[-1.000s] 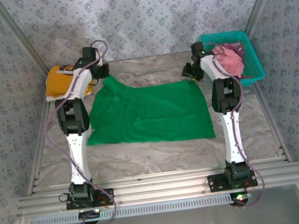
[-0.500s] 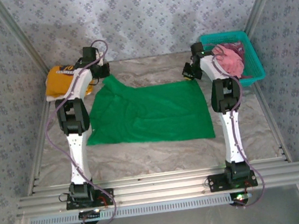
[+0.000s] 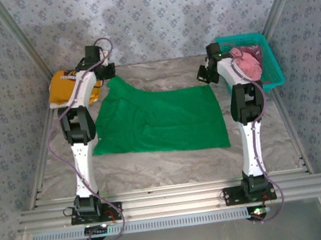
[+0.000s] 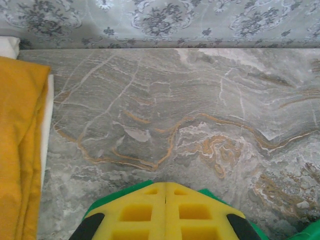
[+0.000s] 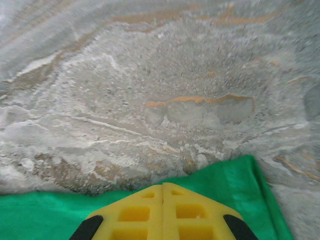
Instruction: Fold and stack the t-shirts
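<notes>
Left hand (image 4: 165, 192) pinches green t-shirt (image 3: 166, 122) on marble table (image 3: 155, 170).

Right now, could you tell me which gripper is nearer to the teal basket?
Right. The right gripper is just left of the teal basket, at the green t-shirt's far right corner; the left gripper is across the table by its far left corner.
</notes>
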### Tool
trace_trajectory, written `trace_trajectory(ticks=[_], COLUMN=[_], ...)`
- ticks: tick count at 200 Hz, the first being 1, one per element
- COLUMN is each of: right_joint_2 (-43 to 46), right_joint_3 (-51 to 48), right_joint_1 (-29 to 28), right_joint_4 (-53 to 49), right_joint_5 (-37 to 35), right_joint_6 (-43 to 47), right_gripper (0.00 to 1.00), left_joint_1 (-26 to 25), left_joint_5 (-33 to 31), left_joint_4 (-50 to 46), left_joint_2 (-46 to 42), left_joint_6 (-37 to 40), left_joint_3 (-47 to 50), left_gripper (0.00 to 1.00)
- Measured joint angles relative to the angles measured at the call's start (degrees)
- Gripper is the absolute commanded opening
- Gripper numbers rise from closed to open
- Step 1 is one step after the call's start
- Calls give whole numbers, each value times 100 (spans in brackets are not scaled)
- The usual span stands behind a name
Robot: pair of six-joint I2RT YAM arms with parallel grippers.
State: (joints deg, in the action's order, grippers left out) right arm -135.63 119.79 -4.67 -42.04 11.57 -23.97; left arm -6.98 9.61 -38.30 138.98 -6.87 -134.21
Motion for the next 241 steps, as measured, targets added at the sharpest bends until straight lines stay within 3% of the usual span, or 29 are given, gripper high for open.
trace_trajectory(ticks=[18, 28, 35, 65, 138, 164, 198, 207, 223, 241], right_joint_2=[181, 227, 240, 173, -730, -846, -1012, -1021, -1029, -1029], right_joint_3=[-39, -39, -39, 20, 551, 857, 990, 992, 990, 990], right_joint_1=[26, 48, 63, 151, 175, 192, 197, 199, 177, 151], right_joint_4=[57, 81, 87, -63, -256, -273, -273, -264, -275, -258], right_joint_5=[-22, -66, -122, -356, -293, -140, -42, -4, 31, 44], right_joint_6=[42, 55, 55, 142, 131, 76, 24, 11, -37, -13], right_gripper=[0, 30, 43, 54, 53, 42, 16, 16, 29, 20], left_joint_1=[52, 61, 66, 74, 66, 66, 66, 66, 68, 68], left_joint_5=[0, 2, 2, 13, 35, 76, 120, 136, 138, 138], left_joint_4=[-20, -22, -24, -28, -28, -28, -28, -26, -26, -26], left_joint_2=[0, 0, 0, 0, 0, 0, 0, 0, 0, 0], left_joint_6=[2, 2, 2, 2, 2, 2, 0, 0, 0, 0], left_joint_3=[17, 28, 37, 46, 50, 50, 50, 50, 50, 50], left_gripper=[0, 0, 0, 0, 0, 0, 0, 0, 0, 0])
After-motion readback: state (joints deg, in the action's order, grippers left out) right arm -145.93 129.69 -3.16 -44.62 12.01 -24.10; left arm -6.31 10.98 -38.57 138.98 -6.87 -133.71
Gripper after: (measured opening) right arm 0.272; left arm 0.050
